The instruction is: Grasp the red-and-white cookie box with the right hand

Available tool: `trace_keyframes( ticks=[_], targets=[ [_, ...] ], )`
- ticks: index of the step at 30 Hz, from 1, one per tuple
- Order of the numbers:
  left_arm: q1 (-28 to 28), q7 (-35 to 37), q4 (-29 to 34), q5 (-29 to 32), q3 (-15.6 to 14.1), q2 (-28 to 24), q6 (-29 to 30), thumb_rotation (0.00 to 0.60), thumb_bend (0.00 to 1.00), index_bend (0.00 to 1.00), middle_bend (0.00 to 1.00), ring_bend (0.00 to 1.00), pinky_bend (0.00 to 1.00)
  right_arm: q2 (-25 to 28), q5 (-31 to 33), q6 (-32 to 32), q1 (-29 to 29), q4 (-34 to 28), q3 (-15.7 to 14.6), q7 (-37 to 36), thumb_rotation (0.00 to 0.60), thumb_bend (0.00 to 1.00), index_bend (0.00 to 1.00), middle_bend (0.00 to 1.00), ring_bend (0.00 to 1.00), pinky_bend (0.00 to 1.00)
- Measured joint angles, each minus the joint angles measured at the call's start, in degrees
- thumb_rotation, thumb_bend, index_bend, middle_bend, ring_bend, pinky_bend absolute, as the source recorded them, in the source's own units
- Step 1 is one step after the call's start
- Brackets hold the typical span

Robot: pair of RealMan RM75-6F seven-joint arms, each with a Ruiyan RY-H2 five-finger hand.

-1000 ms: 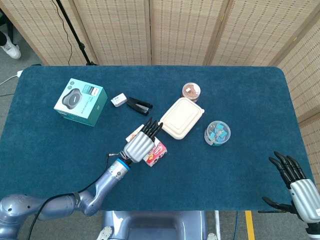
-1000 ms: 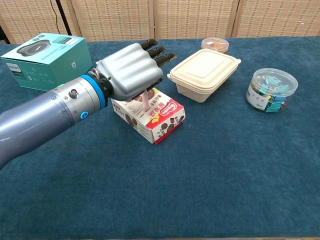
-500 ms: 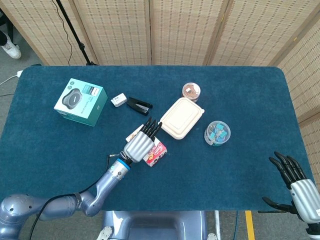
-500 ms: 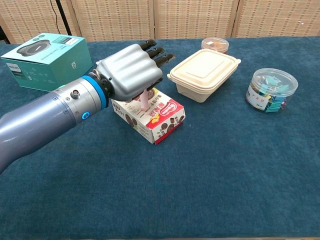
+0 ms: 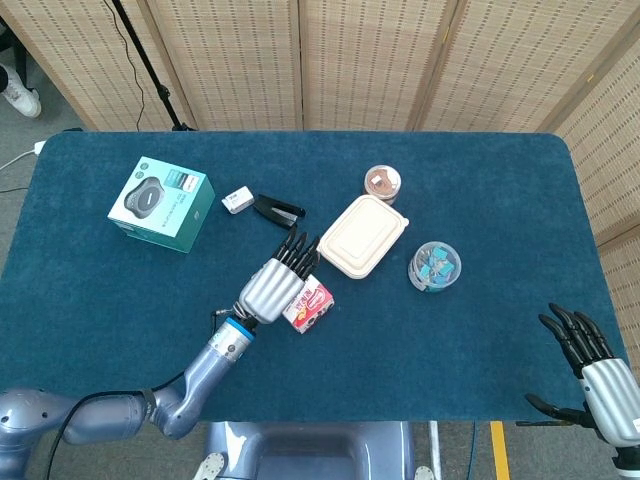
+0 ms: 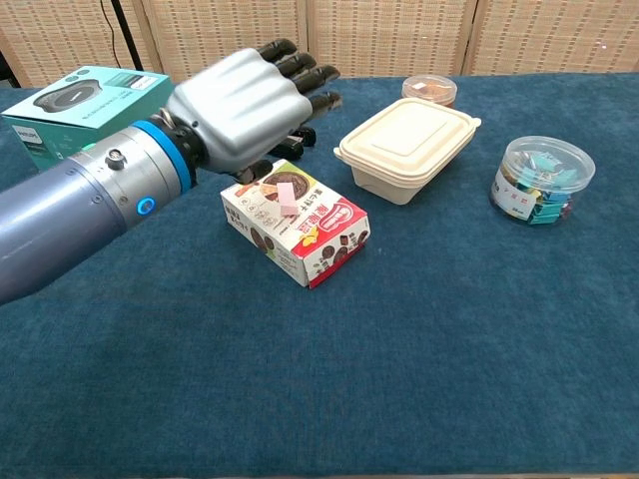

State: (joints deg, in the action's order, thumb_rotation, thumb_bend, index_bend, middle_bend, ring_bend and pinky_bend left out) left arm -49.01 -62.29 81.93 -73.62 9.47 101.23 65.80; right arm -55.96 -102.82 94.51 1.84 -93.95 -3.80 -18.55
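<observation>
Red-and-white cookie box lying flat mid-desk, just below and beside left hand, whose fingers are seen extended, slightly apart, holding nothing. Judged light, stiff cardboard, crushable; grip best taken across long sides. Right hand well apart at desk edge, fingers spread, empty. Lunch container near box; open room on near side.

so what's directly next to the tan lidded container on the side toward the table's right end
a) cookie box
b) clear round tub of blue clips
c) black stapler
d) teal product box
b: the clear round tub of clips sits just right of the tan lidded container.
</observation>
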Motion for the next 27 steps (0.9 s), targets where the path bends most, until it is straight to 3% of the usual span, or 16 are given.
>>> trace_keyframes(
  ticks=[6, 14, 16, 20, 22, 27],
  targets=[
    [3.6, 6.49, 8.14, -1.06, 0.18, -8.03, 3.62, 0.6, 0.15, 0.0, 0.0, 0.0, 0.0, -0.43, 0.15, -0.82, 0.18, -0.18, 0.0, 1.59, 0.6, 0.0, 0.0, 0.0, 0.0, 0.0],
    [8.57, 21.83, 11.29, -5.62, -2.15, -19.58, 6.33, 0.6, 0.11, 0.0, 0.0, 0.0, 0.0, -1.51, 0.47, -2.12, 0.35, -1.29, 0.18, 6.51, 0.6, 0.0, 0.0, 0.0, 0.0, 0.0],
    [10.34, 27.52, 11.69, -7.11, -3.06, -22.0, 7.6, 0.6, 0.12, 0.0, 0.0, 0.0, 0.0, -2.01, 0.83, -2.69, 0.45, -1.65, 0.37, 8.31, 0.6, 0.0, 0.0, 0.0, 0.0, 0.0],
    [15.2, 38.29, 14.08, -8.39, -5.02, -27.77, 10.82, 0.6, 0.28, 0.0, 0.0, 0.0, 0.0, -2.9, 1.56, -3.86, 0.71, -2.52, 0.81, 12.33, 0.6, 0.01, 0.0, 0.0, 0.0, 0.0],
    [18.66, 43.15, 16.72, -8.44, -6.28, -31.54, 12.7, 0.6, 0.29, 0.0, 0.0, 0.0, 0.0, -3.28, 1.58, -4.6, 0.96, -3.07, 0.97, 15.31, 0.6, 0.08, 0.0, 0.0, 0.0, 0.0],
    [26.58, 50.37, 24.82, -6.75, -10.2, -40.19, 15.43, 0.6, 0.29, 0.0, 0.0, 0.0, 0.0, -3.87, 0.83, -7.41, 2.16, -5.69, 1.3, 23.76, 0.6, 0.4, 0.0, 0.0, 0.0, 0.0]
  ],
)
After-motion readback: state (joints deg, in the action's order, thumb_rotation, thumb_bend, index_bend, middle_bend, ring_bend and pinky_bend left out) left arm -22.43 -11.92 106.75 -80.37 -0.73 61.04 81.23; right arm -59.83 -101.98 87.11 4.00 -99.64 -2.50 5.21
